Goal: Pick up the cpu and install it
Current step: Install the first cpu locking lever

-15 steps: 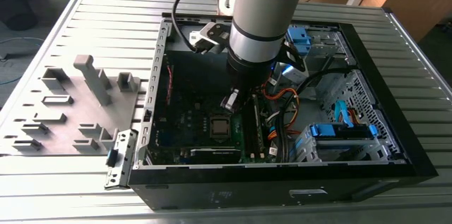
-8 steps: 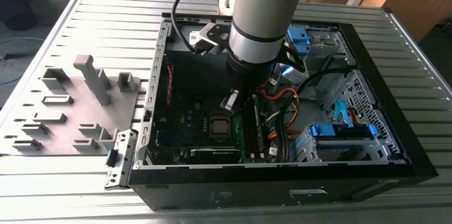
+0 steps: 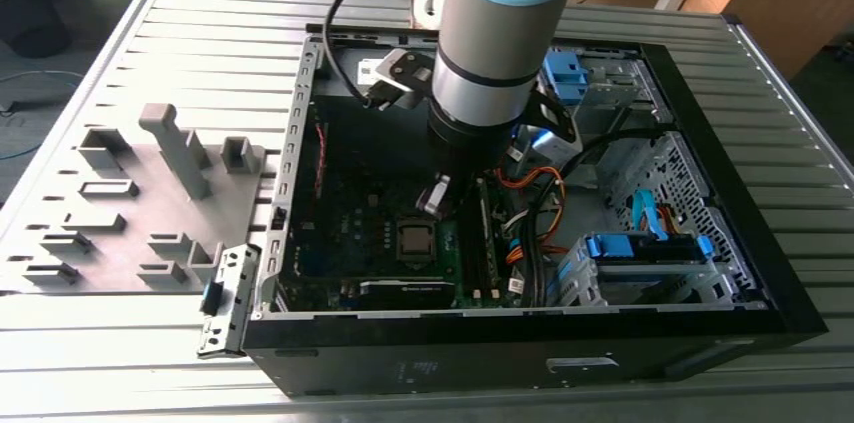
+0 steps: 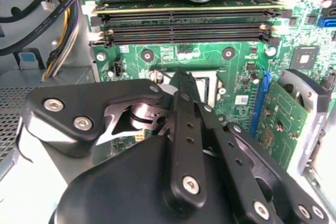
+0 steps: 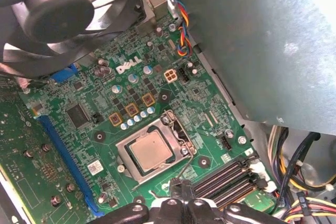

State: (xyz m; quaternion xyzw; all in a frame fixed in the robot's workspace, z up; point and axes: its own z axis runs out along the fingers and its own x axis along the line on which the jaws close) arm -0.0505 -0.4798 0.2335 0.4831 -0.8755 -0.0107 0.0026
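The cpu, a small square chip with a silvery-grey top, lies flat in its socket on the green motherboard. In the exterior view the cpu sits low in the open computer case. My gripper hangs just above the board, a short way off the socket and apart from the chip. In the first wrist view the gripper tips are together with nothing between them, beside the socket's thin lever. The second wrist view has the gripper in front of the silvery socket.
Black memory slots run beside the socket. A cooling fan and a grey metal box stand close around the board. Cables and blue drive brackets crowd the exterior view's right. A grey fixture plate lies outside the case.
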